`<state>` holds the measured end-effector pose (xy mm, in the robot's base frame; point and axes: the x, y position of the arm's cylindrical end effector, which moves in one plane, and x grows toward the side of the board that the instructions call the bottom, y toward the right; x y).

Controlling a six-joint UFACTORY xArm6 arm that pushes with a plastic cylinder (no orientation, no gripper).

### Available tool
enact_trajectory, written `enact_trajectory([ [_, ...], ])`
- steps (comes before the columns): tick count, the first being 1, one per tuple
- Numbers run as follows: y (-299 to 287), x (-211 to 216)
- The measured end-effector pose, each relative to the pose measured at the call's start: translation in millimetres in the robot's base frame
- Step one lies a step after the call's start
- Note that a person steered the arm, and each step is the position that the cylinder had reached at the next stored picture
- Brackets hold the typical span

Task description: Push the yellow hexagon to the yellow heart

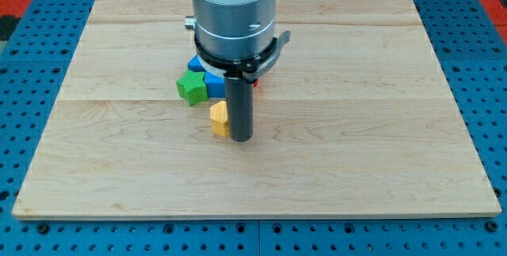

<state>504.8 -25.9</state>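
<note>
A yellow block [219,119], partly hidden so its shape is unclear, lies on the wooden board [356,129] near the middle. My tip [240,139] stands right against the yellow block's right side. Just above it at the view's left sits a green star-like block [191,87]. A blue block [212,82] lies next to the green one, partly under the arm. A sliver of a red block [256,83] shows at the rod's right. I cannot make out a second yellow block; the arm body [234,14] hides the area behind the rod.
The board rests on a blue perforated table [32,232]. The arm's wide grey body covers the board's upper middle.
</note>
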Motion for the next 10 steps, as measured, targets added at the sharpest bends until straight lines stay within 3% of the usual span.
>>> enact_trajectory([
  [7, -40.4, 15.5],
  [10, -20.2, -13.7],
])
